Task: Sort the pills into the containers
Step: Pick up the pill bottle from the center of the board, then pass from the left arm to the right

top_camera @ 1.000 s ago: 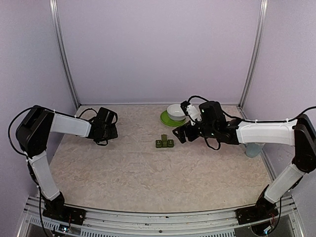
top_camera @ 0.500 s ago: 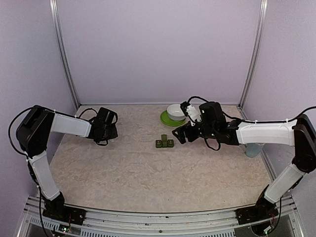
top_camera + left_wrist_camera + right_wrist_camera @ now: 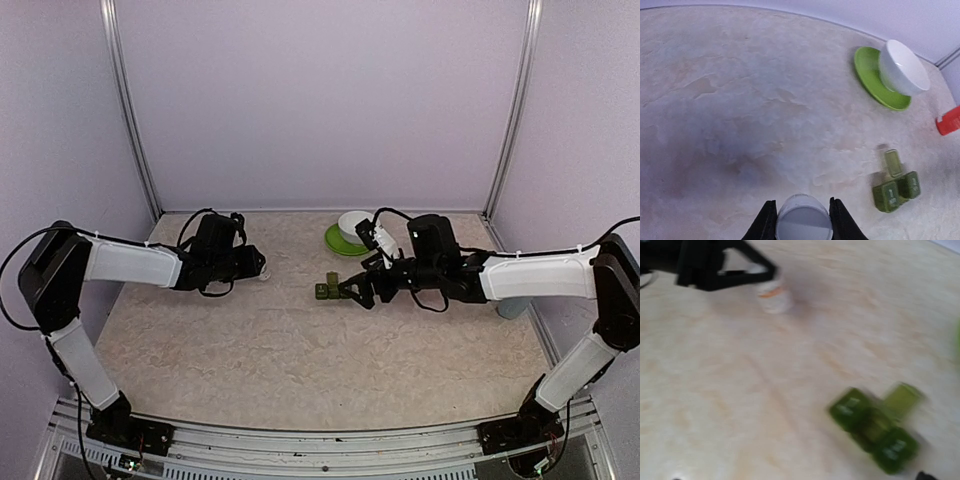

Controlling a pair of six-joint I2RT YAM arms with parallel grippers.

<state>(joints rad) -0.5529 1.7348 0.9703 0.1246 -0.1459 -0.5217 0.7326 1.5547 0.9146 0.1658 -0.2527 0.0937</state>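
**Fig.** Left pincer clamped on small white bottle; right pincer spread wide, holding nothing.

Green containers, a strip of 3 joined compartments, sit on bench near centre, just beside right pincer. One lid is flipped open. White bowl rests on green plate behind strip, twd back wall. Bottle and left pincer lie well apart from strip, to its left.

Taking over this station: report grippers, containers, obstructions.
Left gripper shut on small white bottle. Right gripper open, beside containers. One lid open. Nothing between bottle and containers.
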